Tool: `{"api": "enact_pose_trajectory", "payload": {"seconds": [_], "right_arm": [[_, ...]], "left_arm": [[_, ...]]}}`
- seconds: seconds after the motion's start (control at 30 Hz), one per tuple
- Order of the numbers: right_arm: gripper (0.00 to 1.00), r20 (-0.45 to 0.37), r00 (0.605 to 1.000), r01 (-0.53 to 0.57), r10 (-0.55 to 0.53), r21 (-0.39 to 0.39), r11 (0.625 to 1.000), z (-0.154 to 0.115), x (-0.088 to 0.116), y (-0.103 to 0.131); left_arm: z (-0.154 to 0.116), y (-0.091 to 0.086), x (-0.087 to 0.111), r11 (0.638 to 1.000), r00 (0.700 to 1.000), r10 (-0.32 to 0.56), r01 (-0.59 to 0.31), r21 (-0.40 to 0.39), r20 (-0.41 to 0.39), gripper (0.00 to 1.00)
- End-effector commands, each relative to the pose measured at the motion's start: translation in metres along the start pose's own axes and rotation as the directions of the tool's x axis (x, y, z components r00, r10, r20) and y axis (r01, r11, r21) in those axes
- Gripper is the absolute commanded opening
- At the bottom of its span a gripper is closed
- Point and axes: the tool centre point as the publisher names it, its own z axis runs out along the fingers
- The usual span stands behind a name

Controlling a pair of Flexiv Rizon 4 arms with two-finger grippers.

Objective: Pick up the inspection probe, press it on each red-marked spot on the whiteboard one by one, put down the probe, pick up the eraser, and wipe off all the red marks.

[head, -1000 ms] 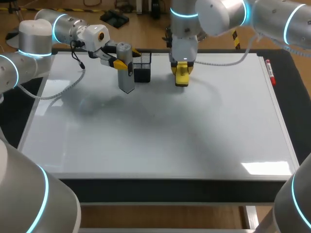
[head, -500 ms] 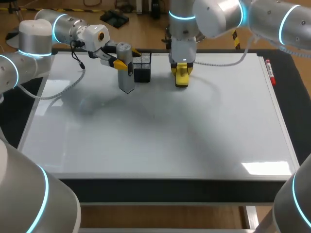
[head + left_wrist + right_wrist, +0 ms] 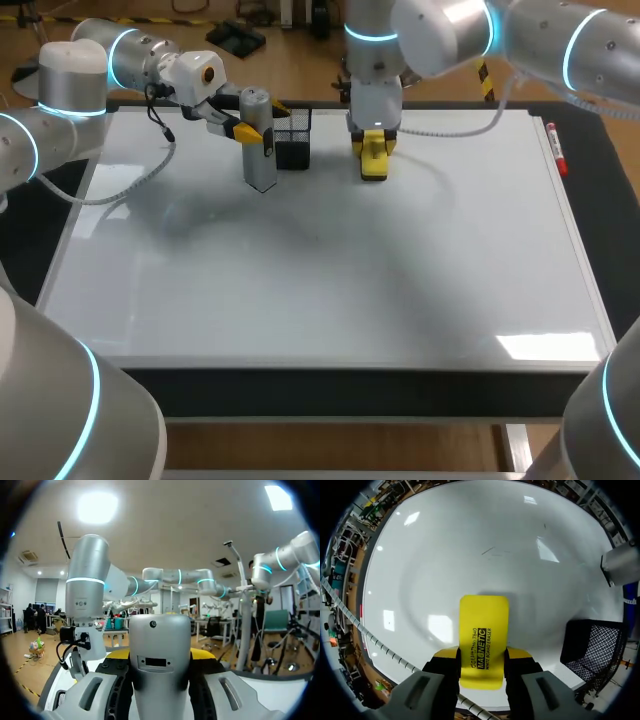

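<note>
At far edge of board [image 3: 320, 280], right hand [image 3: 482, 661] clamps eraser [image 3: 484, 622]; left hand [image 3: 255, 135] grips probe [image 3: 261, 172] beside basket [image 3: 294, 150]. Risk: probe clips basket rim when lowered.

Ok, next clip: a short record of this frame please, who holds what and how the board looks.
left fingers: shut on grey probe, upright, beside black mesh basket
right fingers: shut on yellow eraser, low over whiteboard's far part
red marks: none visible
red marker: lying at board's right edge
stage: eraser in hand, probe not yet put down
</note>
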Motion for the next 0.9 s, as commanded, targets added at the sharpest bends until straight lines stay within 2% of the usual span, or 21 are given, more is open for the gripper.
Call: {"api": "enact_pose_trajectory", "payload": {"seconds": [0.03, 0.1, 0.43, 0.6, 0.73, 0.9], "right_arm": [[0.40, -0.017, 1.000, -0.003, 0.003, -0.007, 1.000, -0.001, 0.000, -0.005], [1.00, -0.011, 1.000, -0.010, 0.009, -0.007, 1.000, -0.002, 0.002, -0.005], [1.00, -0.016, 0.996, -0.091, 0.091, 0.003, 0.996, -0.013, 0.017, 0.002], [1.00, 0.026, 0.980, -0.198, 0.198, -0.001, 0.980, -0.025, 0.033, 0.009], [1.00, 0.097, 0.934, -0.342, 0.343, -0.028, 0.939, -0.035, 0.050, 0.015], [1.00, 0.191, 0.845, -0.499, 0.499, -0.051, 0.865, -0.050, 0.072, 0.025]], "left_arm": [[-0.001, -0.002, -0.001, 1.000, 1.000, -0.001, 0.001, -0.003, -0.004, 0.00], [-0.001, -0.002, -0.001, 1.000, 1.000, -0.001, 0.001, -0.003, -0.004, 0.00], [-0.001, -0.002, -0.001, 1.000, 1.000, -0.001, 0.001, -0.003, -0.004, 0.00], [-0.001, -0.002, -0.001, 1.000, 1.000, -0.001, 0.001, -0.003, -0.004, 0.00], [-0.001, -0.002, -0.001, 1.000, 1.000, -0.001, 0.001, -0.003, -0.004, 0.00], [-0.001, -0.002, -0.001, 1.000, 1.000, -0.001, 0.001, -0.003, -0.004, 0.00]]}}
